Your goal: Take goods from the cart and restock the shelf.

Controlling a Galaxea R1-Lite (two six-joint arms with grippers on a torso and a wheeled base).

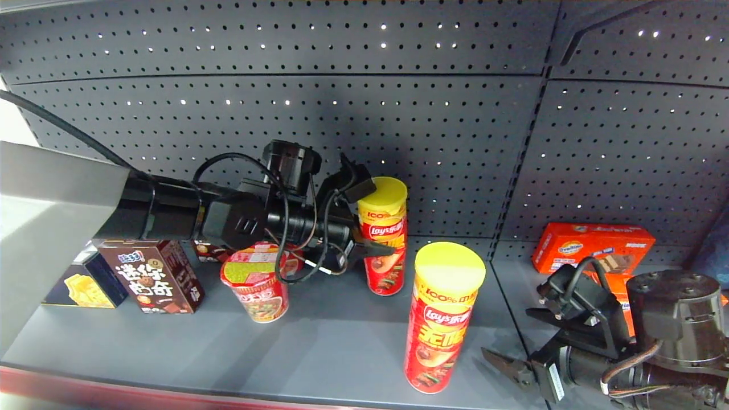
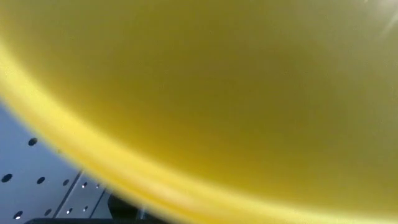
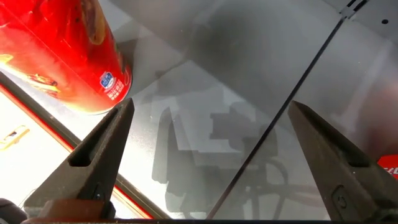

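Placing step, by my read. Left gripper [image 1: 384,244] is at the back of the shelf [image 1: 342,341], clamped on the rear can [image 1: 383,236]. One finger lies across the can's front.

- Rear can: upright, close to the pegboard [image 1: 455,142], its base apparently down on the shelf. The cup noodles [image 1: 256,287] stand just beside it on the arm's side.
- Front can [image 1: 444,319]: upright near the shelf edge, apart from both grippers.
- Right gripper [image 1: 507,333]: low near the shelf edge, jaws wide apart and empty. From its wrist, the front can [image 3: 62,50] sits just outside one finger [image 3: 102,155].

Next move, as I judge it: open the left jaws, then back the arm straight out. The wrist and cable hang over the cup noodles, so a sideways exit could tip either item.

Hard to make out:
- The left gripper's far finger is behind the can, so I'm judging the grip from one side.
- From the left wrist, the yellow lid [image 2: 217,93] is a close blur. It tells me nothing about seating.
- The orange box [image 1: 592,245] is partly behind the right arm.
- The brown box [image 1: 156,273] is partly under the left arm.
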